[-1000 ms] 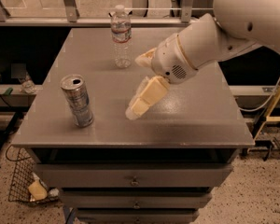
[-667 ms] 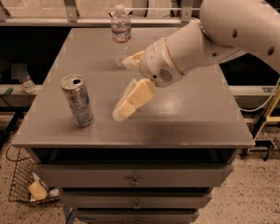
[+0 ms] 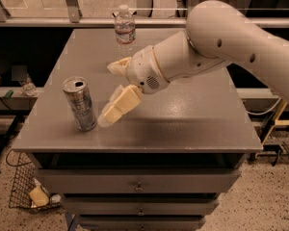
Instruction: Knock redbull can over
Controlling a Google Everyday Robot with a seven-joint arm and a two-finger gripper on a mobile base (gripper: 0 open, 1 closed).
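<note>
Grey cabinet top (image 3: 192,114), drawers below, glass rail behind. Gripper (image 3: 107,94) sits low over the front-left part of the top, empty, its two pale fingers (image 3: 121,104) spread wide: one points left, the other slopes down with its tip just beside the redbull can (image 3: 80,104), on the can's right side. Contact not confirmed; I see what looks like a thin gap. The can stands upright near the front-left corner, tab end up, so the knock is not yet done. My read: the approach is about finished and what remains is the sideways push against the can wall, then a tipped can to confirm. Count: one redbull can; one water bottle (image 3: 124,28), upright in the back half of the top, well apart from the gripper; one arm (image 3: 216,47); one gripper, two fingers.
</note>
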